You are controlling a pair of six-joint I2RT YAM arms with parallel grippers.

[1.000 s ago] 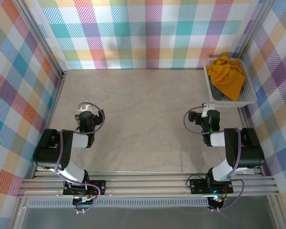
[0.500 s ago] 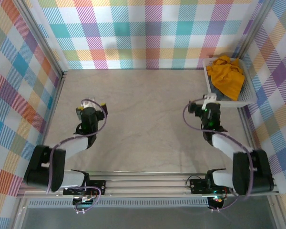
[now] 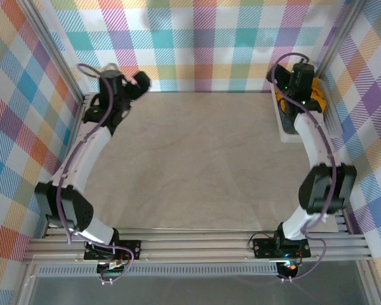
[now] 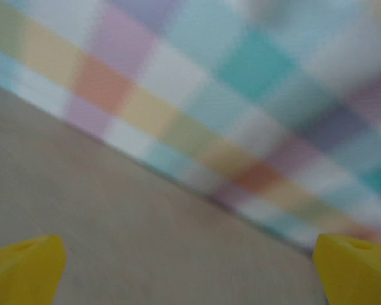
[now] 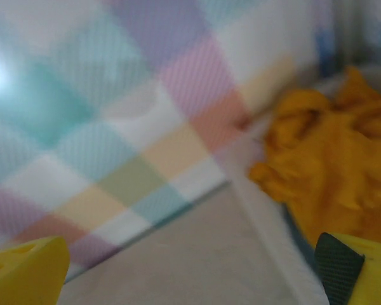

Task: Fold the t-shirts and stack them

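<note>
— Where is the orange shirt?
— Crumpled in the basket at the far right corner of the tabletop. It lies ahead of the right jaws, toward their right side, not between them.
— And the jaws?
— The right jaws are spread wide, holding nothing. The left jaws are spread too, by the far left wall, well apart from the shirt.

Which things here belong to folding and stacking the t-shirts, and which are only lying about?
Job: mustard-orange t-shirt; left end effector, open; right end effector, open.
Lying about: white basket holding that shirt; table; checked walls.
</note>
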